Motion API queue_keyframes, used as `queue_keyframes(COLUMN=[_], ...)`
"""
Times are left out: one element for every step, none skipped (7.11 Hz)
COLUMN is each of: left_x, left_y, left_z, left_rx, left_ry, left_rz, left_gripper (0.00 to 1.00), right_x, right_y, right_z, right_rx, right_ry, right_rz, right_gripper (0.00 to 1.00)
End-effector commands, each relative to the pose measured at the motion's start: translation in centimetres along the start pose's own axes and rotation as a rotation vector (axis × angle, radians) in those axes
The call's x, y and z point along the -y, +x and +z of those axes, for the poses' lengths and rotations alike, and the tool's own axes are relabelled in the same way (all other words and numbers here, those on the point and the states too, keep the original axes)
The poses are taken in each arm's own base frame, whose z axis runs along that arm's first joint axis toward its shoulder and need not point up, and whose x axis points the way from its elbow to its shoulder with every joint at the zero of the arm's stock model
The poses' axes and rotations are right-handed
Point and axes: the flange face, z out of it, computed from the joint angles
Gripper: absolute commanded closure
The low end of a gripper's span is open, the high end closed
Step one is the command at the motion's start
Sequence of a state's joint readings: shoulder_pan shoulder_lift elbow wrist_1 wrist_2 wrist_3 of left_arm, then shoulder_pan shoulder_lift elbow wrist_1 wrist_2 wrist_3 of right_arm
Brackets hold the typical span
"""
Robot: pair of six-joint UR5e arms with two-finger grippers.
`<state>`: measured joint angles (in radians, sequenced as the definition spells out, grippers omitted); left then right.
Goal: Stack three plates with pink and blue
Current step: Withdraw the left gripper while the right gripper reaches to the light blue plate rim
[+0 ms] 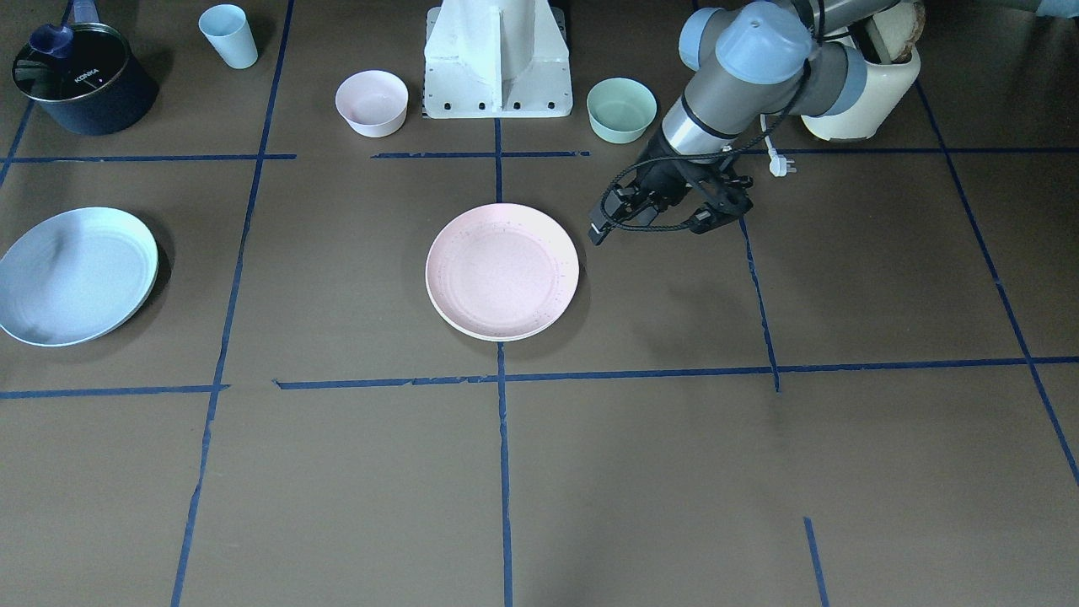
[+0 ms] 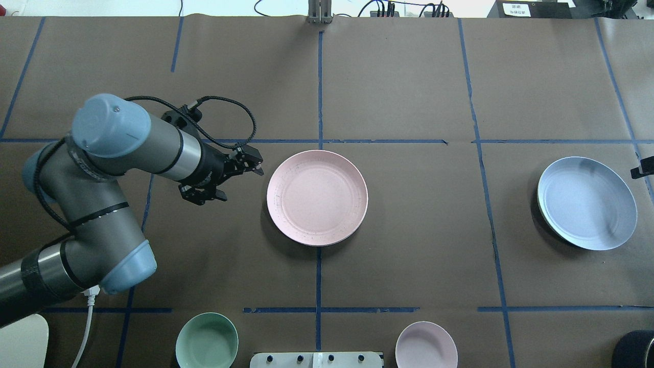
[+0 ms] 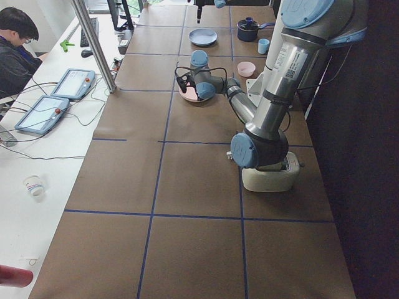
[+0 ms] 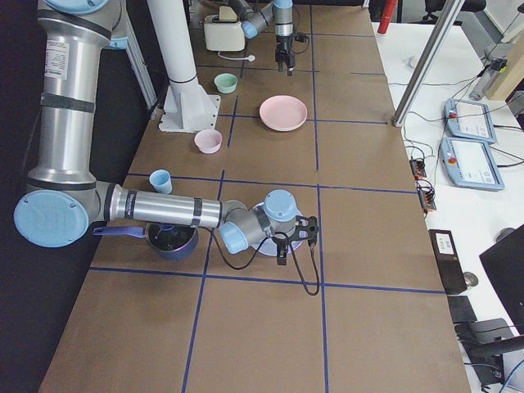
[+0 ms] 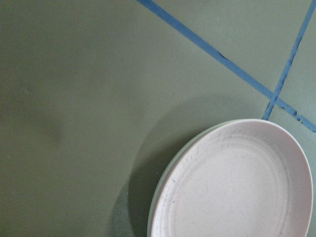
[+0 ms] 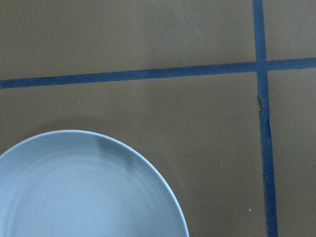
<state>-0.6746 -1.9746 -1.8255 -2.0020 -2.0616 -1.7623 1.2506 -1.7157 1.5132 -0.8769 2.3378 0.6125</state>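
Lying flat just beside the left tool [image 2: 239,183] (fingers apart; right tool [image 4: 282,252] open too), the pink plate [image 2: 317,198].

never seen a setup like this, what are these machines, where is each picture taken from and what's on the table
Two robot arms stand at a brown table; each ends in a two-finger claw. Two pictures look down from above, two from the table's ends, two from cameras on the wrists. The left claw hangs open and empty beside the pink plate. The blue plate lies apart, by the right claw; that one is open too. Also there: a pink bowl, a green bowl, a cup, a pot.
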Motion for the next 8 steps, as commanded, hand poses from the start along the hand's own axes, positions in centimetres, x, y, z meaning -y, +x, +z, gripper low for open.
queue_keyframes(left_x=[1.0,1.8,2.0,1.9,2.2,2.4,2.5,2.7], left_y=[-2.3,-2.6,-3.0,-3.1,-3.8,-4.5,-4.7,-4.8], left_z=[-2.1,-2.7,-2.6,-2.8,-3.3,-4.0,-4.1,-4.2], left_rx=[0.012,0.01,0.016,0.015,0.018,0.017,0.019,0.019], left_ry=[0.007,0.02,0.022,0.022,0.028,0.036,0.037,0.04], left_rz=[0.045,0.036,0.031,0.032,0.028,0.023,0.02,0.018], left_gripper=[0.0,0.0,0.0,0.0,0.0,0.0,0.0,0.0], right_x=[-1.8,-3.0,-3.3,-3.5,-3.8,-3.9,-4.0,-3.9], right_y=[0.6,0.8,0.7,0.8,1.1,1.2,1.3,1.2], right_z=[3.4,4.0,4.5,4.9,4.9,4.9,4.8,4.8], right_rx=[0.055,0.057,0.036,0.022,0.019,0.018,0.017,0.019], right_ry=[0.039,0.026,0.029,0.031,0.028,0.027,0.028,0.029], right_rz=[0.038,0.042,0.032,0.031,0.037,0.039,0.037,0.035], right_gripper=[0.0,0.0,0.0,0.0,0.18,0.59,0.87,0.98])
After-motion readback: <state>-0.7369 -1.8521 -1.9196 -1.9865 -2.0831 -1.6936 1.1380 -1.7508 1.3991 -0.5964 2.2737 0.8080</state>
